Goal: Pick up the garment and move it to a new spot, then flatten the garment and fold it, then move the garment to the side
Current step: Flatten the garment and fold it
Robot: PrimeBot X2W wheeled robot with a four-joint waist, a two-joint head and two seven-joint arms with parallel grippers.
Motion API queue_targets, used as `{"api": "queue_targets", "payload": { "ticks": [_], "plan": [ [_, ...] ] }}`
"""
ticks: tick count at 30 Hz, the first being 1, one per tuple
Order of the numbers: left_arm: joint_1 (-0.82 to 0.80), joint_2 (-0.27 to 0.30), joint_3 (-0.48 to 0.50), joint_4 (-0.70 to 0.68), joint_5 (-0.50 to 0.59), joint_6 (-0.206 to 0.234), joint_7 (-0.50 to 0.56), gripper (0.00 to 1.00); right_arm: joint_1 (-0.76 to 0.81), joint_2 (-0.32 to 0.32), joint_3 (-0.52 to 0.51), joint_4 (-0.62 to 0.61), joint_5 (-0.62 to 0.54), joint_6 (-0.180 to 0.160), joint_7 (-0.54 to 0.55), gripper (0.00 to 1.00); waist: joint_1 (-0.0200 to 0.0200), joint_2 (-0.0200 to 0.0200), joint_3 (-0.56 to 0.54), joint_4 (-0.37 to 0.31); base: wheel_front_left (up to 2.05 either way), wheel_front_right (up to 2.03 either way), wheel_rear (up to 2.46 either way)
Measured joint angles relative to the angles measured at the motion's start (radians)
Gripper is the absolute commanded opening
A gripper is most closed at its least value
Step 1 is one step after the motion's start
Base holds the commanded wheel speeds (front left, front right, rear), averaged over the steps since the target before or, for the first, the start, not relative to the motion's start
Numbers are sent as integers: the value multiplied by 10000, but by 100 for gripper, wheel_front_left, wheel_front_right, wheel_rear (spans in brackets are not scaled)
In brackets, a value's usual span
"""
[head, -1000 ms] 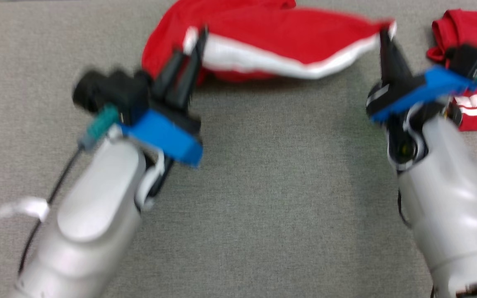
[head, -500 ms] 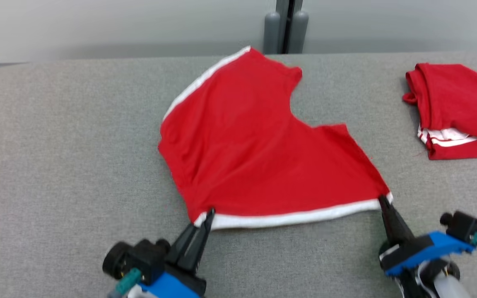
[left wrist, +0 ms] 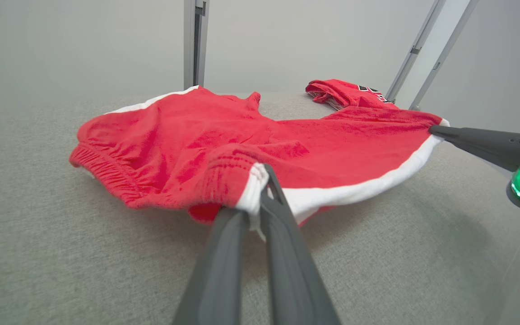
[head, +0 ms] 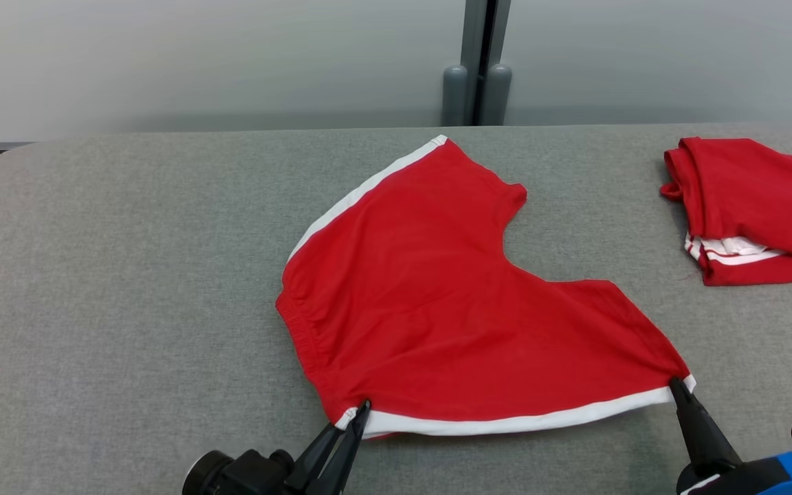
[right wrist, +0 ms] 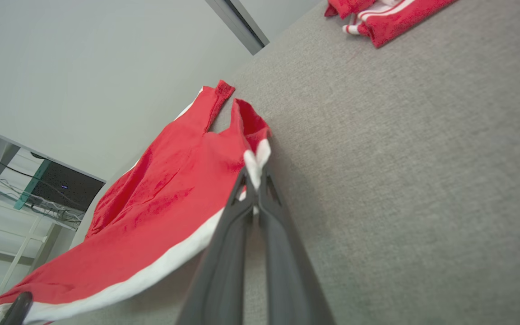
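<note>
Presently, item one: red garment (head: 451, 302), a pair of shorts with white side bands and an elastic waistband. It is spread mostly flat near the middle of the grey cloth-covered table (head: 128, 275). Its near white-banded edge is lifted slightly off the surface and stretched between the two grippers.

Left gripper (head: 364, 407): fingers pressed together on the near-left corner of that band, beside the waistband.

Right gripper (head: 675, 382): fingers pressed together on the near-right corner, at the leg hem.

Item two: second red garment (head: 746, 206), folded, with white stripes and dark lettering, lying well apart at the table's far right.

Backdrop: pale wall, with a grey upright post (head: 478, 62) behind the table's far edge.
</note>
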Motion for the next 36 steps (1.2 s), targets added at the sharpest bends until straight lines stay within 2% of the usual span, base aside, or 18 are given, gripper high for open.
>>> {"api": "queue_targets", "payload": {
  "ticks": [4, 13, 20, 21, 29, 36],
  "plan": [
    [-198, -86, -29, 71, 29, -15, 2, 0, -106, 38, -121, -215, -113, 0, 259, 0, 0, 0, 8, 105, 0, 0, 0],
    [-1117, -708, 587, 4, 79, -98, 2, 0, -2504, 56, -182, 295, -466, -2, 497, 0, 2, 0, 349, 465, 0, 0, 0],
    [-2298, -1348, 1005, 531, 82, -205, 0, 0, -5008, 58, -395, 1716, -1386, -2, 738, 0, 2, 0, 932, 905, 0, 0, 0],
    [-2671, -1547, 1164, 727, 79, -245, 0, 0, -5816, 59, -430, 2136, -1753, -4, 786, 0, 3, 0, 1169, 1043, 0, 0, 0],
    [-4143, -1987, 1555, 1524, 69, -284, 0, 0, -8934, 40, -568, 4178, -3118, -2, 817, 0, 3, 0, 2265, 1616, 0, 0, 0],
    [-4975, -2207, 1682, 2098, -113, -334, 0, 0, -10774, -121, -696, 5935, -4092, -2, 619, 0, 4, 0, 3055, 2083, 0, 0, 0]
  ]
}}
